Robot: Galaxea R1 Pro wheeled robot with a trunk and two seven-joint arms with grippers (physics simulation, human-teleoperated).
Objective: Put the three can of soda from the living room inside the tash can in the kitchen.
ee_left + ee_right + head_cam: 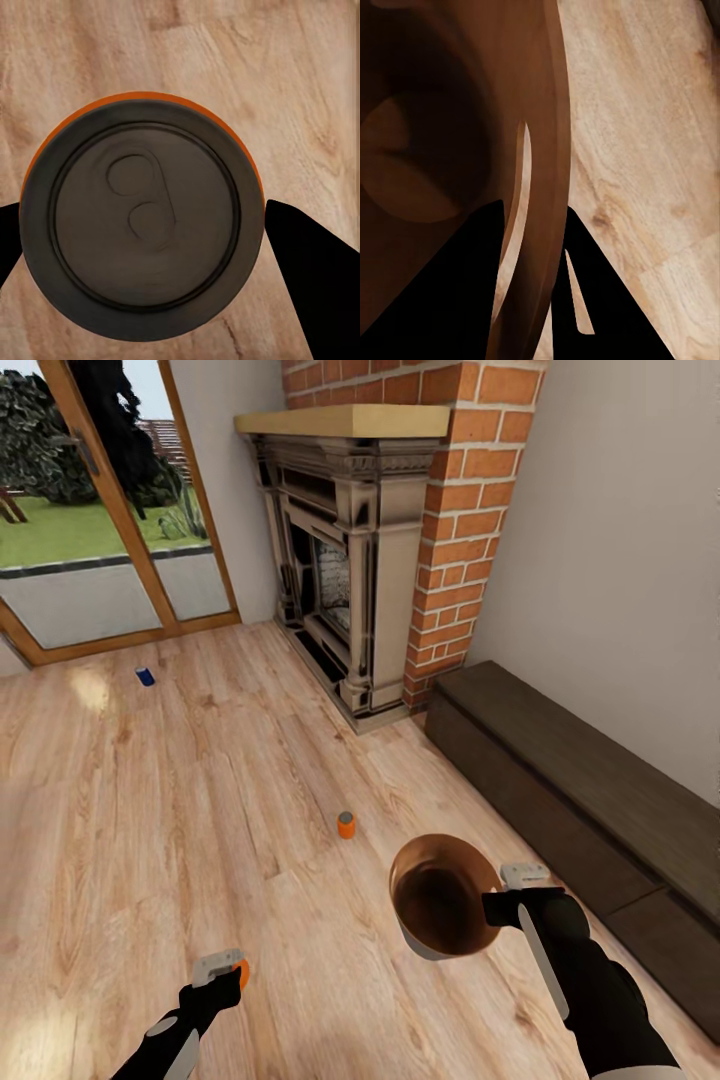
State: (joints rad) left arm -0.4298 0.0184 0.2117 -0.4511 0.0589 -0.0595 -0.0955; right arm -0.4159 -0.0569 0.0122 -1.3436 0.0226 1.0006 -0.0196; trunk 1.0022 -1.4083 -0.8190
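Note:
My left gripper point(228, 974) is down at the wood floor, shut on an orange can of soda point(243, 971). In the left wrist view the can's dark grey top point(142, 225) sits between both dark fingers point(307, 285). My right gripper point(497, 906) is shut on the rim of the tash can point(440, 895), which hangs tilted with its dark brown inside facing me. The right wrist view shows the fingers point(607, 300) astride the bin's wall point(540, 120). A second orange can point(346, 825) stands on the floor ahead. A dark blue can point(146, 676) lies far off near the glass door.
A brick fireplace point(350, 580) with a stone surround stands ahead. Along the right wall runs a low dark bench point(570, 790). Wood-framed glass doors point(90, 510) close off the far left. Light wood floor point(150, 810) stretches between me and the cans.

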